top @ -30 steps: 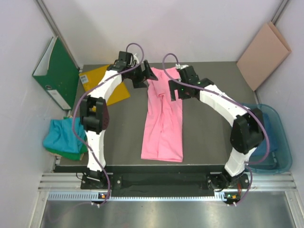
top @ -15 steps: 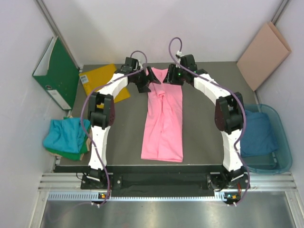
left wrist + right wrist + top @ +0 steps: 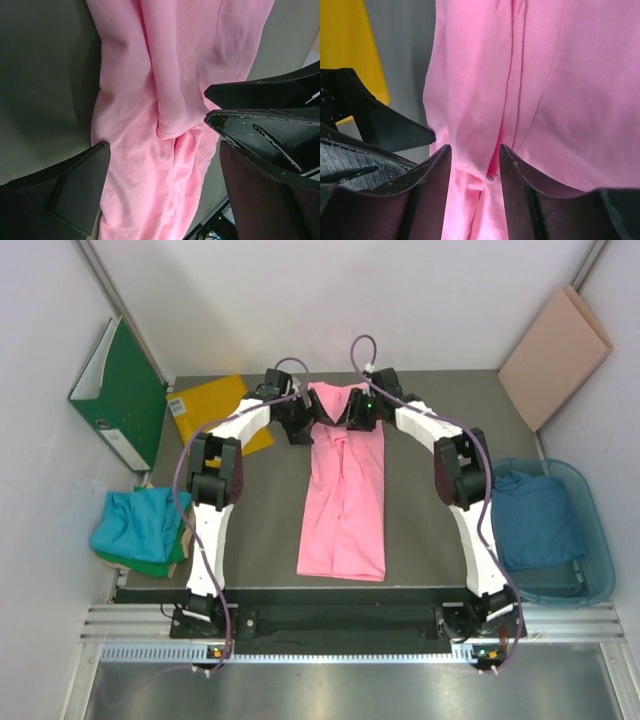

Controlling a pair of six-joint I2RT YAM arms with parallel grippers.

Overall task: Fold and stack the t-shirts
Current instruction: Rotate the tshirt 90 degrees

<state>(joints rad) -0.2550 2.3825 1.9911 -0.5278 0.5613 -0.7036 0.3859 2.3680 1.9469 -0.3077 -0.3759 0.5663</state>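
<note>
The bright pink t-shirt [image 3: 343, 500] lies folded into a long strip down the middle of the table. Both grippers are at its far end. My left gripper [image 3: 304, 422] sits over the strip's left edge; in the left wrist view [image 3: 165, 195] its jaws stand wide apart with pink cloth [image 3: 150, 100] lying between them. My right gripper [image 3: 356, 412] is on the far middle; in the right wrist view [image 3: 475, 200] its jaws are close together with a bunched ridge of pink cloth [image 3: 555, 75] below them. Teal and green shirts [image 3: 135, 530] lie at the left edge. A dark blue shirt [image 3: 535, 520] lies in a bin.
A yellow sheet [image 3: 215, 405] lies at the far left of the table, next to my left arm. A green binder [image 3: 120, 390] leans on the left wall. A tan board [image 3: 555, 340] leans at the far right. A blue plastic bin [image 3: 590, 575] stands at the right.
Both grippers have moved in onto the far end of the pink shirt. The right arm has swung left and stretched out. The shirt has barely shifted.
</note>
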